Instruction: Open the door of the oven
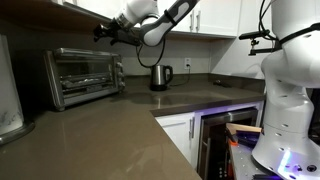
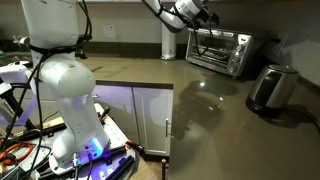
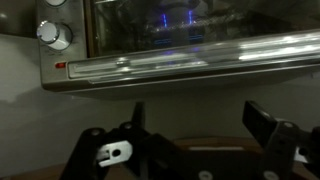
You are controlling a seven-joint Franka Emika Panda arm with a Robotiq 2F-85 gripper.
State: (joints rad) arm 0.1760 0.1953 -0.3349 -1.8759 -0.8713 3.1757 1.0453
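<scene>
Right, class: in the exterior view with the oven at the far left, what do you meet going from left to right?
oven → kettle → white robot body

The brown L-shaped countertop carries the silver oven and, apart from it, a steel kettle.
</scene>
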